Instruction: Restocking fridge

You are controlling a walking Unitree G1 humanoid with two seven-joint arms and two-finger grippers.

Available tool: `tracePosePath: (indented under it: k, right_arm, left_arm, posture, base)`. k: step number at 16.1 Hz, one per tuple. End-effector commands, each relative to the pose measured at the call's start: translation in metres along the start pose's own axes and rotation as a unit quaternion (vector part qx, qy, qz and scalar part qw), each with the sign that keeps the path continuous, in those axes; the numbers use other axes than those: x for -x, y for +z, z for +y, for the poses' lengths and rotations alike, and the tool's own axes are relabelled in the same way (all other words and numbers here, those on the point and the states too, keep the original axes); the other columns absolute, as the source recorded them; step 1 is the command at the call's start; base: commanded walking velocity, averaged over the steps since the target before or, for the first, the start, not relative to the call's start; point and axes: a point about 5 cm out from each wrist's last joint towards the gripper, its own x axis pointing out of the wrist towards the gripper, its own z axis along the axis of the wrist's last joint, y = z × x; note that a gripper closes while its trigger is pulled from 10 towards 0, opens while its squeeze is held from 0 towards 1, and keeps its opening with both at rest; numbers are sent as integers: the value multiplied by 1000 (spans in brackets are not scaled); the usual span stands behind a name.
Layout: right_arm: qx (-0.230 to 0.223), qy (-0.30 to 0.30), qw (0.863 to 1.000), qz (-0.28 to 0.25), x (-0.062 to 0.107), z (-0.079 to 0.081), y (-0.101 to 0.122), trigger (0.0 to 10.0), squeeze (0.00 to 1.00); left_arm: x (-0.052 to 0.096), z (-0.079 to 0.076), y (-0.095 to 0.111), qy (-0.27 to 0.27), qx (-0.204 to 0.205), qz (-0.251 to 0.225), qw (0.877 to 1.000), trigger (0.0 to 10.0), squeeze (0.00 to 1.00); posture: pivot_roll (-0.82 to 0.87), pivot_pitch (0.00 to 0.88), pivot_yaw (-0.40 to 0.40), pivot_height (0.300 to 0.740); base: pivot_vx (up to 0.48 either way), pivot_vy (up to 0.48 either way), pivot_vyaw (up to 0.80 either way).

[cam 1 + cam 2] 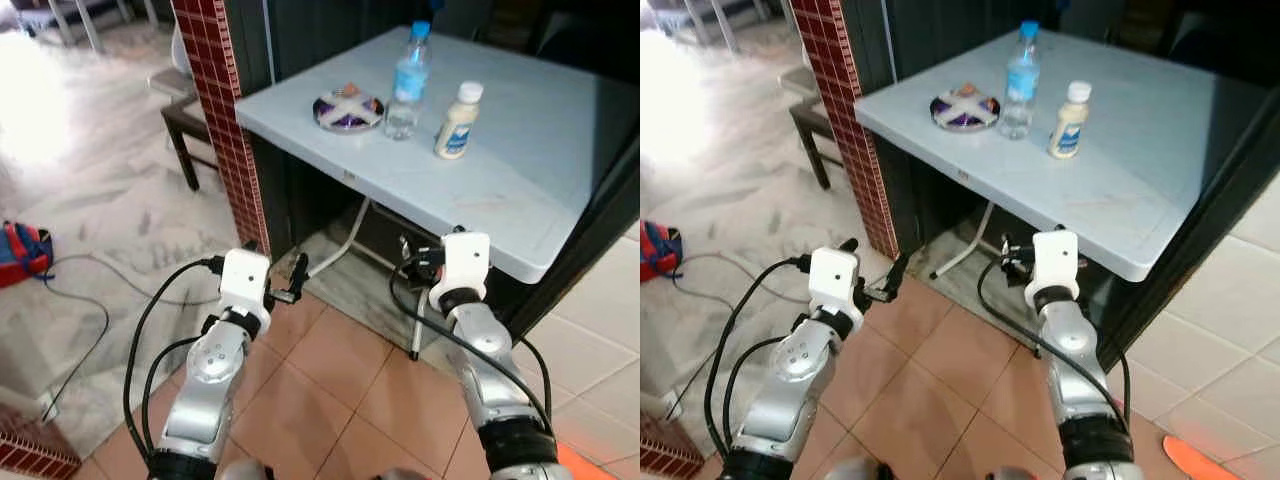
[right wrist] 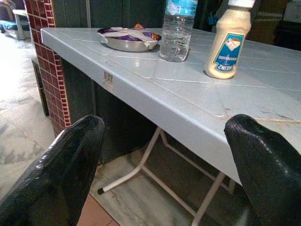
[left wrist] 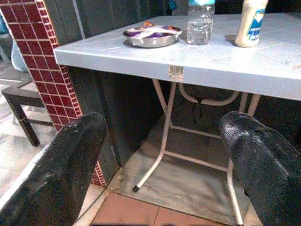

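Observation:
A clear water bottle with a blue cap stands on the pale grey folding table. Beside it is a cream mayonnaise bottle with a blue label. A metal plate of snack packets lies near the table's left corner. My left gripper is held low in front of the table's near edge, open and empty. My right gripper sits just in front of that edge, also open with nothing between its fingers. In the right wrist view the mayonnaise bottle and water bottle stand ahead, at about finger height.
A red-tiled pillar rises at the table's left corner, with a dark bench behind it. White folding legs cross under the table. A red and blue bag and a cable lie on the floor at left.

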Motion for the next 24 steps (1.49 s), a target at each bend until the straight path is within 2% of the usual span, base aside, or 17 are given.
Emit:
tracePosePath:
  k: [1, 7, 10, 12, 14, 19, 24]
  right_arm:
    - [0, 1, 1000, -4, -1, -1, 3, 10000, 0]
    - [0, 6, 1000, -5, -2, 0, 3, 10000, 0]
    - [3, 21, 1000, -5, -3, 4, 4, 10000, 0]
    - [-2, 24, 1000, 2, -2, 6, 2, 10000, 0]
    - [-3, 4, 1000, 17, -2, 2, -2, 10000, 0]
    - [-8, 14, 1000, 22, -3, 5, -3, 10000, 0]
    - [-45, 22, 998, 37, -1, 6, -7, 10000, 0]
  left_arm:
    - [0, 1, 0, 3, 3, -1, 1000, 10000, 0]
    - [1, 0, -1, 4, 3, 2, 1000, 10000, 0]
    - [1, 0, -1, 5, 2, 2, 1000, 10000, 0]
    - [1, 0, -1, 5, -2, 2, 1000, 10000, 0]
    - [0, 0, -1, 7, -4, 1, 1000, 10000, 0]
    - [-2, -2, 0, 9, -14, -4, 1000, 10000, 0]
    - [-2, -2, 1, -2, -2, -8, 1000, 10000, 0]
  posture:
    - [7, 0, 36, 740]
    - [13, 0, 30, 740]
    - [12, 0, 28, 740]
    - [12, 0, 28, 740]
    - [12, 0, 29, 740]
    - [-1, 0, 44, 740]
    - [1, 0, 48, 740]
  base:
    - [0, 322, -800]
    - [0, 429, -725]
    - [0, 344, 0]
    - [0, 0, 0]
    - [0, 0, 0]
    - [0, 0, 0]
    - [353, 0, 0]
